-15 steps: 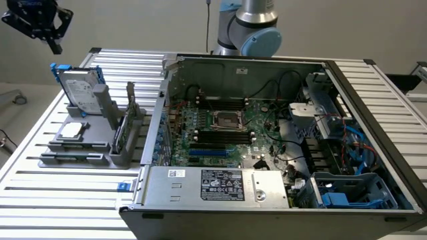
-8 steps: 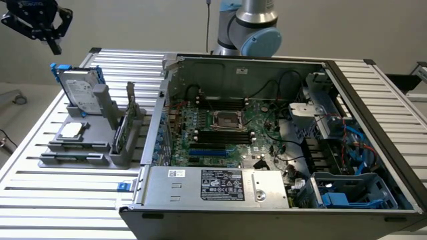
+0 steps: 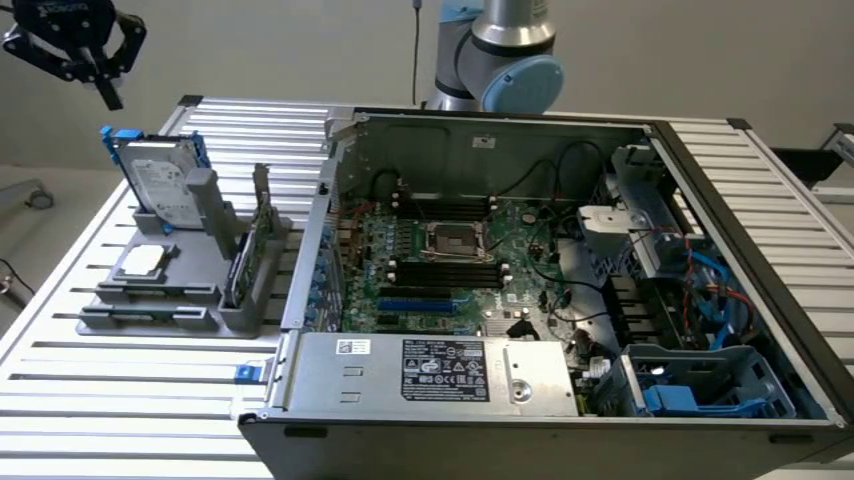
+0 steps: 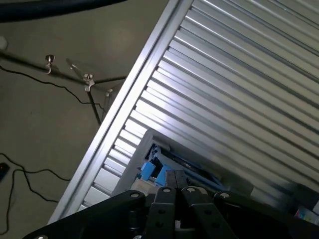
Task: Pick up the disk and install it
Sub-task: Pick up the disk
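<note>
**Pincer closed above the disk; disk upright in its holder**

The pincer (image 3: 110, 98) hangs in the air over the table's far corner at the exterior view's left. Its fingers are pressed together w/ nothing between them. In the wrist view the same pincer (image 4: 177, 189) shows two dark fingers (image 4: 163, 209) meeting at the tips. It is clear of the disk, above it and a bit toward the exterior view's left.

The disk (image 3: 158, 182) stands on edge, leaning slightly, in a grey holder (image 3: 160, 312). The holder sits near the edge of the table (image 3: 120, 410) at the exterior view's left. The disk's white label faces the exterior cam, and its blue carrier shows at the top corners. The wrist view catches a blue bit of the disk (image 4: 148, 169) just past the fingertips, w/ the table's (image 4: 229, 89) alu slats around it.

Also on the holder, closer to the table's front edge, a small square silver chip (image 3: 143, 262) lies flat. Beside it, on the side toward the PC case, a thin green circuit card (image 3: 246, 265) stands upright in a slot.

The PC case (image 3: 534, 450) lies open across the table's middle. Inside are:
- the motherboard (image 3: 441, 250)
- a labelled power supply (image 3: 441, 370) along the near wall
- a blue drive cage (image 3: 707, 385) in the near corner at the exterior view's right

The arm (image 3: 505, 50) rises behind the case at the table's far edge. In the wrist view, thin black cables (image 4: 30, 174) run over the floor (image 4: 45, 124) beyond the table edge.
</note>
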### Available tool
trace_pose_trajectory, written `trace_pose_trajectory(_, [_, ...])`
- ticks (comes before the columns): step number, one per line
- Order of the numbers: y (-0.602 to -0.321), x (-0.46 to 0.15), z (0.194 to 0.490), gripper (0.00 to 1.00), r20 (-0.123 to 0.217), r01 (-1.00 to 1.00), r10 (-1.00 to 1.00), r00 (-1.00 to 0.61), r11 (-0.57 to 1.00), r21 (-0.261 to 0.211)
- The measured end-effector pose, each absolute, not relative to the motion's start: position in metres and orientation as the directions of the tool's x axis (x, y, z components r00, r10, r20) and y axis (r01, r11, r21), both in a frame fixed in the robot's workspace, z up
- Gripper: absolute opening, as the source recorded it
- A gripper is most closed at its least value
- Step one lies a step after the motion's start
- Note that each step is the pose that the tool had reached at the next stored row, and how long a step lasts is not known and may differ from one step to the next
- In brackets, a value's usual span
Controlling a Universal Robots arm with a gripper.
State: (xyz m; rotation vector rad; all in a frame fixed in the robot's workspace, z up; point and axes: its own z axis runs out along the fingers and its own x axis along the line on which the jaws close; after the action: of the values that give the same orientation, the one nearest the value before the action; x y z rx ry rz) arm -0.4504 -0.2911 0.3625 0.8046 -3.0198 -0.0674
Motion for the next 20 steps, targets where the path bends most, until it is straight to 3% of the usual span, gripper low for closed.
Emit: trace_pose_trajectory(20, [-0.2911,-0.4504,0.3594,0.11,-0.01,-0.774,-0.774,-0.633,0.633,0.034])
